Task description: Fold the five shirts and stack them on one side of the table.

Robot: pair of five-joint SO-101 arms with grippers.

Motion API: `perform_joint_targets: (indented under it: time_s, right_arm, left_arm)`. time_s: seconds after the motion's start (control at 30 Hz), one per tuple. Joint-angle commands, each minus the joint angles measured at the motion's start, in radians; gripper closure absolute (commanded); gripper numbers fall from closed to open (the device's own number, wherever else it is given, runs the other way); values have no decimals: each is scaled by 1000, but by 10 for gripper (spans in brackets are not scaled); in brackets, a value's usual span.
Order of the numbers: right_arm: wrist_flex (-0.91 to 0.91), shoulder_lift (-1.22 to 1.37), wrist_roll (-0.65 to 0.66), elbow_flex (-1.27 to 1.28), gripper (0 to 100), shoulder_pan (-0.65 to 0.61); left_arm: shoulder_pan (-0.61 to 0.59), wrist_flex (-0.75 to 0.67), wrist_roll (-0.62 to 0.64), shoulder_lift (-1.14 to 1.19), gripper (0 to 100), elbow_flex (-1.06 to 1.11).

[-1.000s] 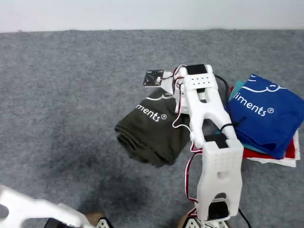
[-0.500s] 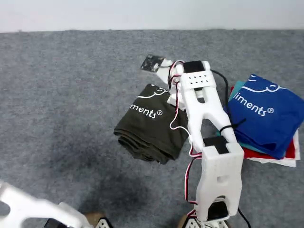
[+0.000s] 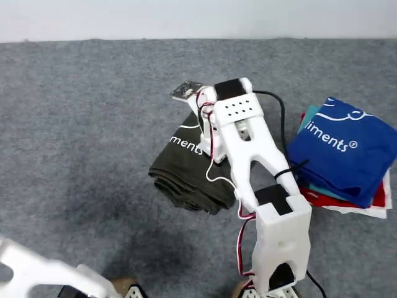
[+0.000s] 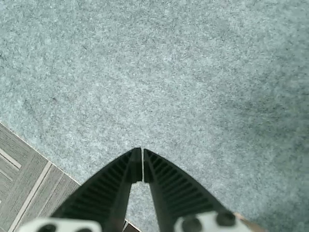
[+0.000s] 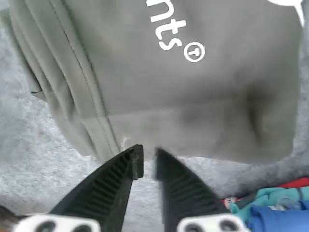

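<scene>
- So right gripper (image 5: 147, 163) is open just a crack, tips at the folded olive shirt (image 5: 193, 96)'s edge, mid-table (image 3: 93, 124)
- left gripper (image 4: 143, 155) pinched together over bare table
- one olive shirt, plus a stack (image 3: 341, 149) of four: blue, teal, red, white

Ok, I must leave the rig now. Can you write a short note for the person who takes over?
The left gripper has its jaws shut and holds nothing, above bare carpet.
The right gripper has its jaws slightly open and holds nothing, at the edge of the olive shirt.
The olive shirt lies folded beside the pile, not on it.
The pile is on the right, with the blue shirt on top and teal, red and white layers beneath.
Done: four stacked.
Left: put the olive shirt on the pile.
</scene>
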Motion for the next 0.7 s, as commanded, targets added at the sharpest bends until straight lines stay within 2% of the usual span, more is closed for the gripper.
perform_joint_targets:
  time_s: [0.0, 0.2, 0.5, 0.67]
  right_arm:
    - [-28, -8, -20, 38, 987, -15]
    - [-93, 104, -68, 107, 988, -50]
    - [-27, 124, -166, 110, 988, -286]
    - [35, 110, -169, 107, 988, -305]
  left_arm:
    - [-3, 11, -6, -29, 984, -2]
    - [-3, 11, -6, -29, 984, -2]
    - [-3, 11, -6, -29, 984, -2]
    - [-3, 11, -6, -29, 984, -2]
